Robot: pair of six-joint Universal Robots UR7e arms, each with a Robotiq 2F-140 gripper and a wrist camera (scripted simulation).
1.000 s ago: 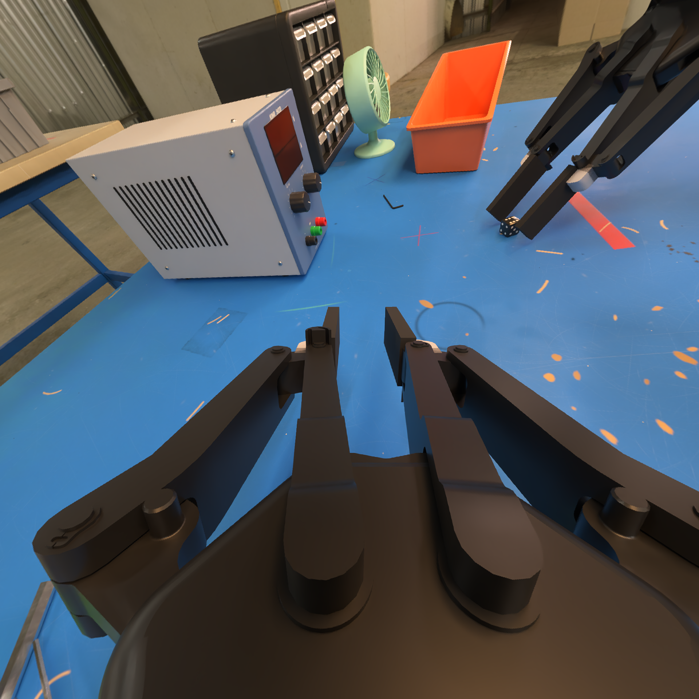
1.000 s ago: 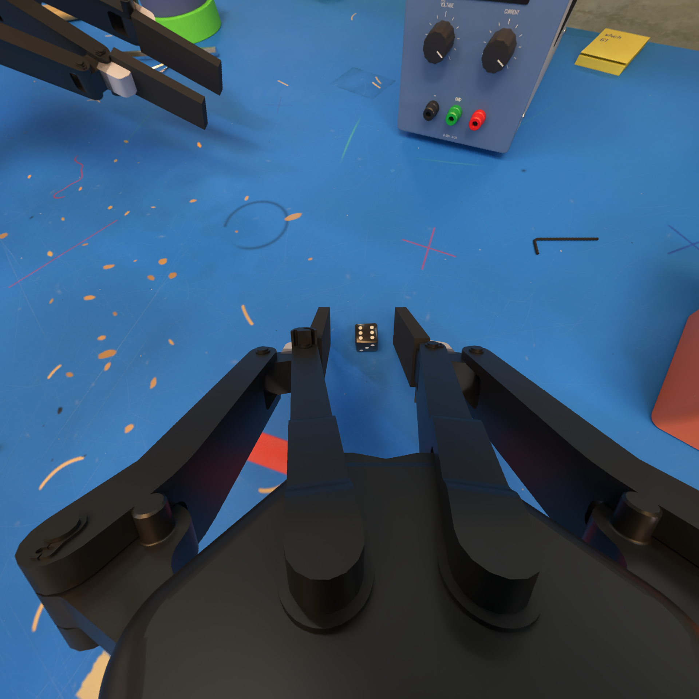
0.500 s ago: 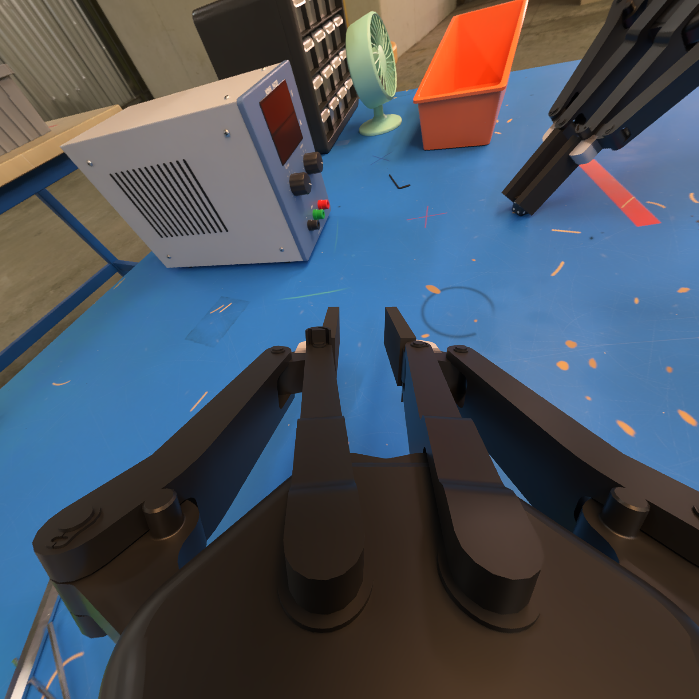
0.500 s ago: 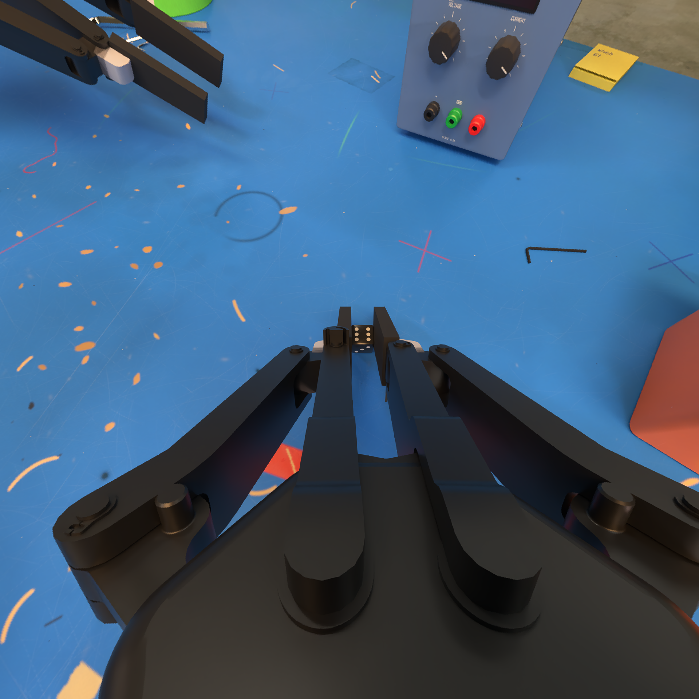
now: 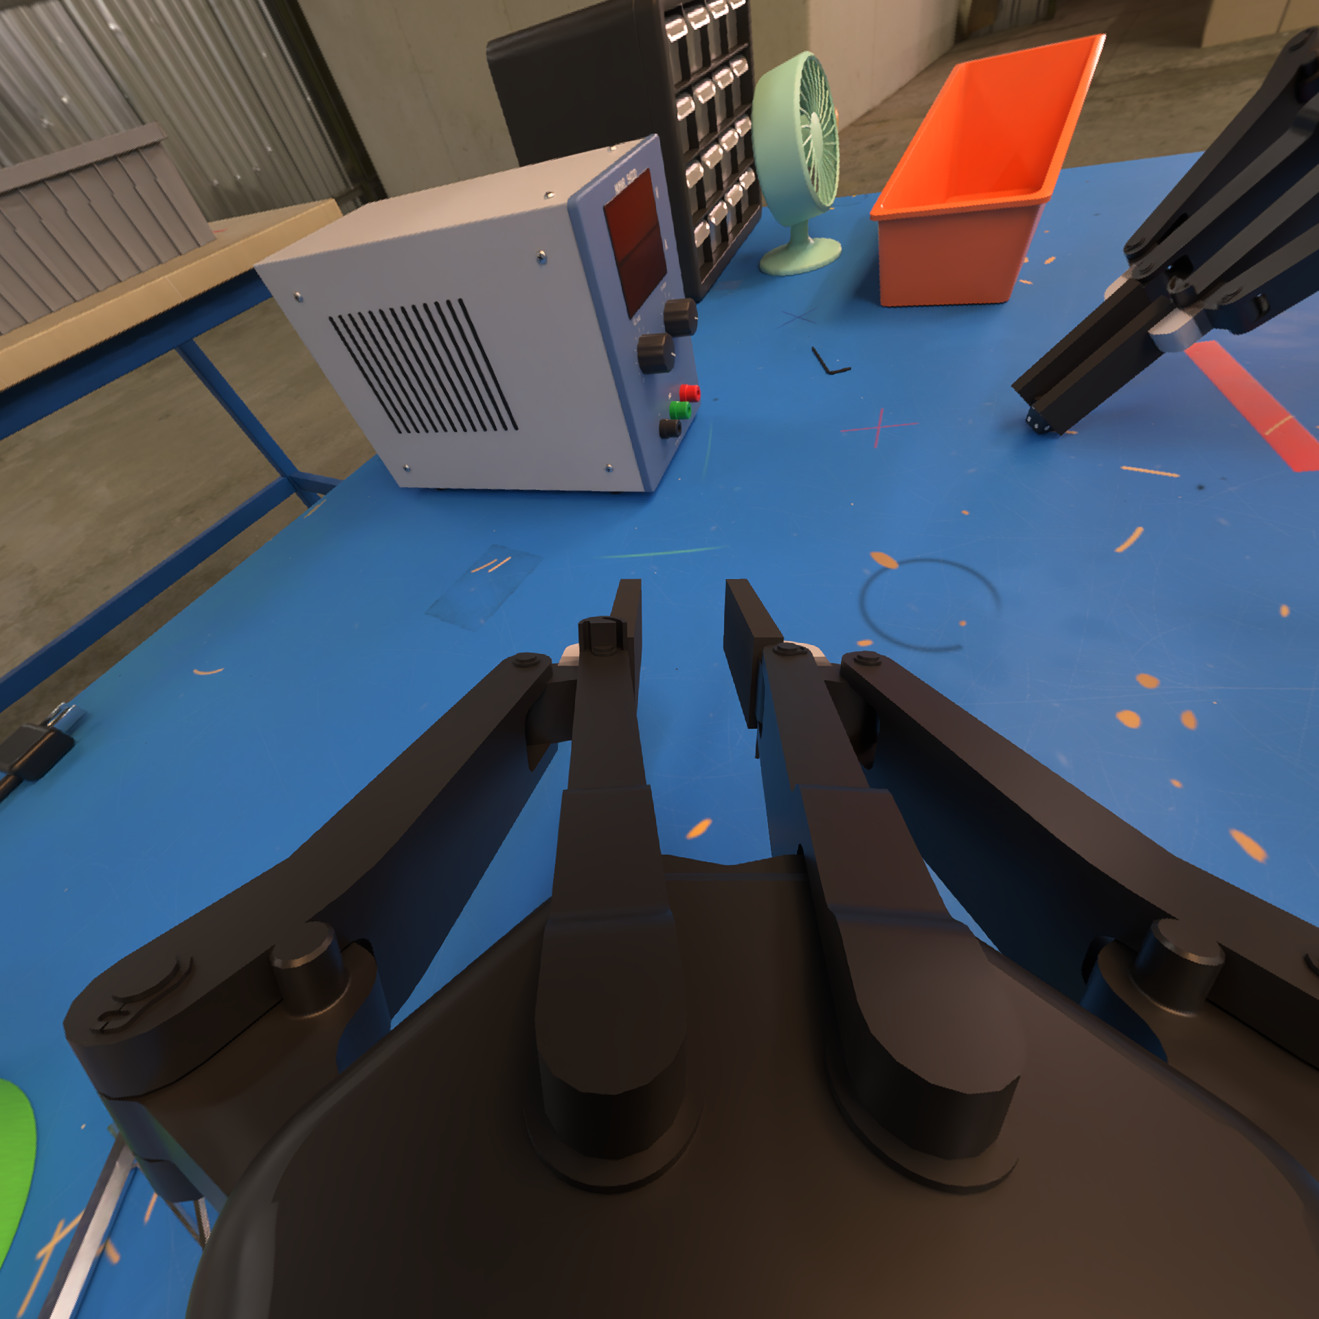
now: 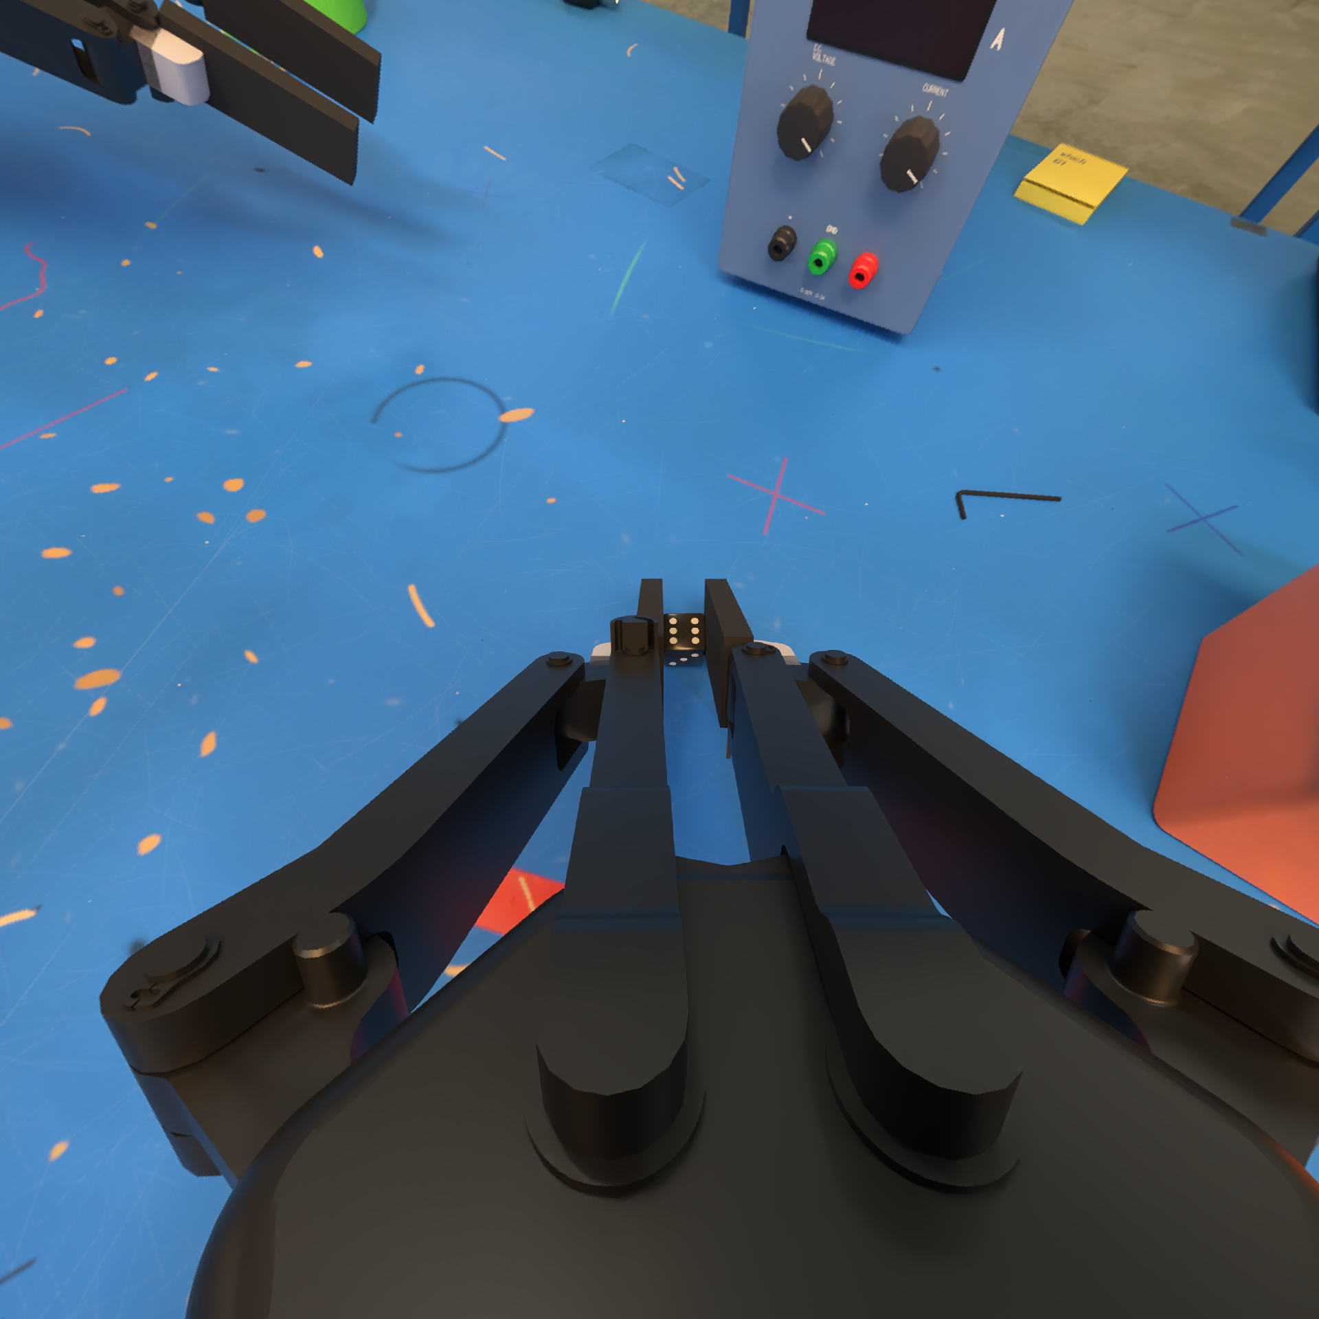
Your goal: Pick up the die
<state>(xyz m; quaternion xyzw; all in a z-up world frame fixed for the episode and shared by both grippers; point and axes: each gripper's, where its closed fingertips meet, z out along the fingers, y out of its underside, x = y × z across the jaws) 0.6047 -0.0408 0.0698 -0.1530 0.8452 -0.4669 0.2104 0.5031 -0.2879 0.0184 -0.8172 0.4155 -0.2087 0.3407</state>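
Now black die (image 6: pixel 683 632) w/ white pips between right end effector (image 6: pixel 684 607) pads.

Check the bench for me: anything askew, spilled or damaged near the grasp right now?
Nothing stands out. The die sits squarely between the right gripper fingers, shut on it. The left gripper is open and empty. The hex key lies flat; power supply and orange bin stand upright.

I see a scuffed matt blue bench (image 6: pixel 642 400), a glossy orange plastic bin (image 5: pixel 971 185) and my matt black right hand (image 6: pixel 684 607).
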